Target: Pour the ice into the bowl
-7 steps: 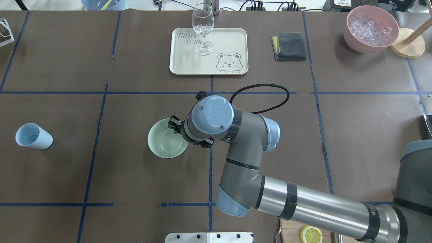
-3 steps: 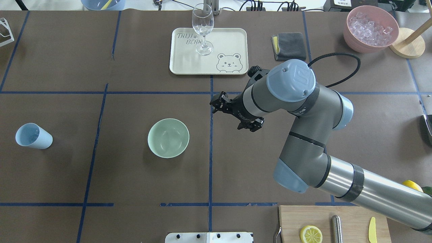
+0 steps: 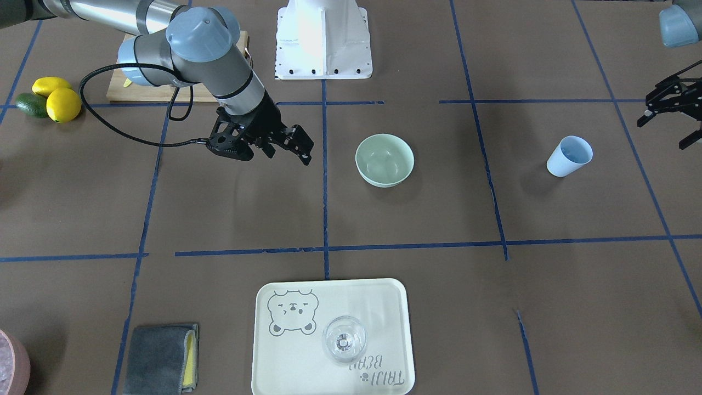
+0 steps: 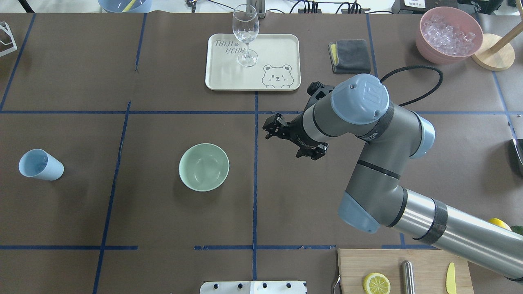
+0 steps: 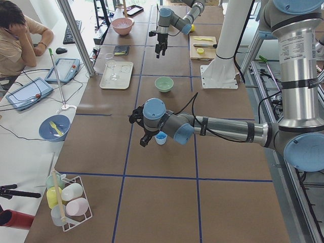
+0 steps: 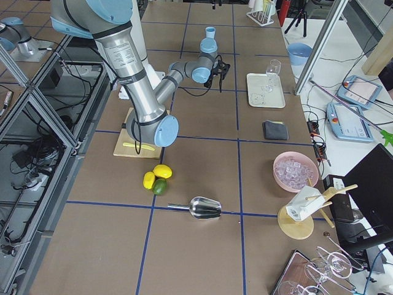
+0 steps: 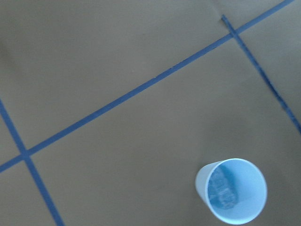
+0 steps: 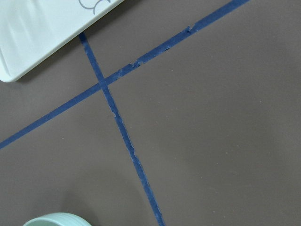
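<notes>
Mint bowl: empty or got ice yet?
Empty. The bowl shows a bare inside overhead; the ice sits in the pink container.

The bowl (image 4: 204,167) is round, pale mint-green and glossy. It stands upright and empty on the brown tabletop (image 4: 163,224), near the middle, just beside a blue tape line (image 4: 255,183) and not touching it.

The ice (image 4: 448,34) is a heap of small clear cubes. It fills the pink container (image 4: 433,55) at the far right corner of the tabletop, well apart from the bowl.
</notes>
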Controlling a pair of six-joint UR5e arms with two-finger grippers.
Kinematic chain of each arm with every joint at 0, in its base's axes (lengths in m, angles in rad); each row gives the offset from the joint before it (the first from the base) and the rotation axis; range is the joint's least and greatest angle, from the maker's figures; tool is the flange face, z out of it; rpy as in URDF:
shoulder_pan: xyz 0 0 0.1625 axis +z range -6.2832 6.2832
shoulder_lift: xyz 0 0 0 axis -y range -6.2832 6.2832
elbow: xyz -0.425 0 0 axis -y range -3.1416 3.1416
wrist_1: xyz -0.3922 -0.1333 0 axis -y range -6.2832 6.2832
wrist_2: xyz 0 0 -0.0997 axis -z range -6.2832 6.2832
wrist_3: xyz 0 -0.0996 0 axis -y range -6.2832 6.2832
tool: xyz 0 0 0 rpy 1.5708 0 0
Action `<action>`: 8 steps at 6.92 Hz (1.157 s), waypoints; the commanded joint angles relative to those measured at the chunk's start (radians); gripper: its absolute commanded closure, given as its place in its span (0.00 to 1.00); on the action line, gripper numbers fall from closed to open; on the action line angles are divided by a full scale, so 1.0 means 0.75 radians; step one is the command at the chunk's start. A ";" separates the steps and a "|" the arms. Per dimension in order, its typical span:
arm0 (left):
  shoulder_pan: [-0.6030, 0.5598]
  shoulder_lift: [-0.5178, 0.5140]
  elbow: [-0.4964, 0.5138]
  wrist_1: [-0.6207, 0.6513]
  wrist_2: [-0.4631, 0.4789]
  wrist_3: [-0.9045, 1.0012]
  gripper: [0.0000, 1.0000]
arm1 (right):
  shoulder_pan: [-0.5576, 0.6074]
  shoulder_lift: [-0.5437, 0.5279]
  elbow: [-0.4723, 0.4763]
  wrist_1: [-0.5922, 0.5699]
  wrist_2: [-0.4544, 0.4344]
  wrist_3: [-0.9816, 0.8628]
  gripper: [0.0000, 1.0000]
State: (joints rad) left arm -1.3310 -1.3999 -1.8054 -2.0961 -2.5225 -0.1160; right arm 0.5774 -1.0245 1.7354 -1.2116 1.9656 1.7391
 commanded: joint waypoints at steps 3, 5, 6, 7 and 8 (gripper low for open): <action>0.635 0.160 -0.016 -0.829 0.778 -1.226 0.00 | 0.117 -0.076 0.038 0.000 0.032 -0.099 0.00; 0.853 0.283 -0.055 -0.850 1.206 -1.344 0.00 | 0.136 -0.084 0.040 0.000 0.056 -0.124 0.00; 0.953 0.387 -0.059 -0.967 1.414 -1.407 0.00 | 0.136 -0.086 0.052 0.000 0.059 -0.124 0.00; 0.987 0.434 -0.059 -1.070 1.491 -1.412 0.00 | 0.136 -0.086 0.061 0.000 0.057 -0.124 0.00; 1.127 0.437 -0.059 -1.081 1.672 -1.414 0.00 | 0.134 -0.086 0.075 0.000 0.057 -0.122 0.00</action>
State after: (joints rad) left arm -0.5862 -1.0950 -1.8492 -2.8663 -1.4146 -1.1657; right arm 0.6787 -1.0886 1.7801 -1.2119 2.0080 1.6467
